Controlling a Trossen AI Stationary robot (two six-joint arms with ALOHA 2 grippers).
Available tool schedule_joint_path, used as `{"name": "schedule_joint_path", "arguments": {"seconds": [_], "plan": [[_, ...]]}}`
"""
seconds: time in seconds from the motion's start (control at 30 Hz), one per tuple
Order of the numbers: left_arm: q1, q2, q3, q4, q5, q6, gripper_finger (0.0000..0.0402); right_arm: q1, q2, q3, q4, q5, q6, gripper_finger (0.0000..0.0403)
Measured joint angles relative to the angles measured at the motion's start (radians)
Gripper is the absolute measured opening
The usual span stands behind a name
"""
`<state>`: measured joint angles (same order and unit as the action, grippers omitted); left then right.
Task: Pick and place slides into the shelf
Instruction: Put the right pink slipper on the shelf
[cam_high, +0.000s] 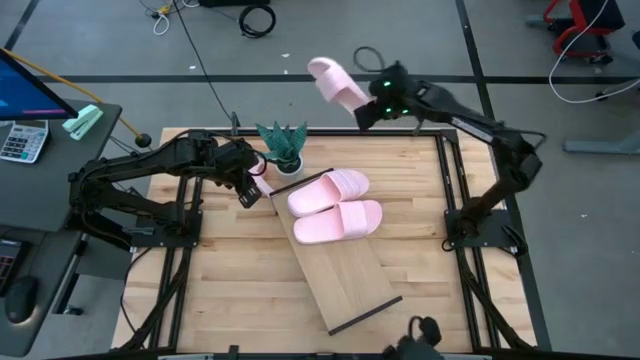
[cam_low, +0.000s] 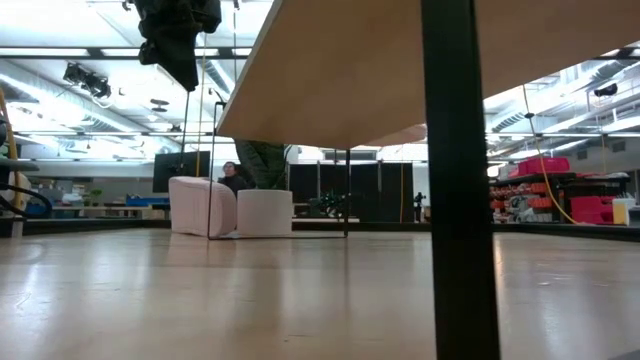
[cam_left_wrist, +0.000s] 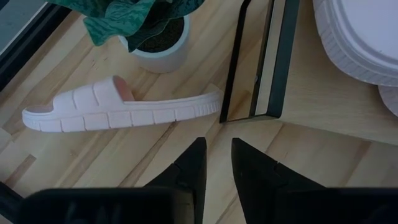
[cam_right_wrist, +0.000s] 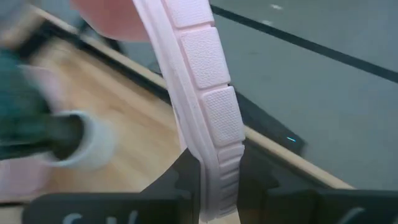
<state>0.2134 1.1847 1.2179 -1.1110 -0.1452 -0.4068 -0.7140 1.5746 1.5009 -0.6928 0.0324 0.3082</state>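
Note:
Two pale pink slides (cam_high: 335, 205) lie side by side on the far end of the shelf (cam_high: 345, 275), a light-wood board set slantwise on the table. A third slide (cam_high: 262, 166) (cam_left_wrist: 118, 109) lies on the table left of the plant pot and the shelf's black rail (cam_left_wrist: 255, 62). My left gripper (cam_high: 248, 188) (cam_left_wrist: 217, 158) hovers just near of that slide, open by a narrow gap and touching nothing. My right gripper (cam_high: 372, 108) (cam_right_wrist: 219, 186) is raised over the table's far edge, shut on a fourth slide (cam_high: 335, 80). My right gripper pinches the fourth slide by one end of its sole (cam_right_wrist: 219, 168), one finger (cam_right_wrist: 186, 180) on each flat face. The ridged side edge (cam_right_wrist: 211, 74) runs away along the fingers. The slide is lifted clear and sticks out from the gripper toward the table's far left.
A small potted plant (cam_high: 283, 148) (cam_left_wrist: 158, 43) stands right beside the loose slide and the shelf's far end. The near half of the shelf board is bare. A desk with a monitor and calculator (cam_high: 22, 140) stands off the table's left side. Cables lie on the floor beyond.

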Motion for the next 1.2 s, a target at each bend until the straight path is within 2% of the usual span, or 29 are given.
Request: {"name": "schedule_joint_path", "arguments": {"seconds": [0.13, 0.3, 0.5, 0.63, 0.87, 1.2], "plan": [[0.000, 0.000, 0.000, 0.000, 0.000, 0.000, 0.0080, -0.005, -0.110, 0.000, -0.073, -0.165, -0.003, 0.0066], [0.000, 0.000, 0.000, -0.002, 0.000, 0.005, 0.0086, 0.011, -0.227, 0.000, -0.283, -0.341, -0.023, 0.0066], [0.000, 0.000, 0.000, -0.024, 0.000, 0.077, 0.0081, 0.106, -0.334, 0.000, -0.428, -0.428, -0.016, 0.0065], [0.000, 0.000, 0.000, 0.005, 0.000, 0.141, 0.0076, 0.204, -0.370, 0.000, -0.440, -0.443, 0.041, 0.0064], [0.000, 0.000, 0.000, 0.045, 0.000, 0.242, 0.0082, 0.397, -0.378, 0.000, -0.447, -0.404, 0.136, 0.0064], [-0.009, 0.000, 0.000, 0.076, 0.042, 0.144, 0.0068, 0.651, -0.377, 0.000, -0.468, -0.404, 0.204, 0.0064]]}}
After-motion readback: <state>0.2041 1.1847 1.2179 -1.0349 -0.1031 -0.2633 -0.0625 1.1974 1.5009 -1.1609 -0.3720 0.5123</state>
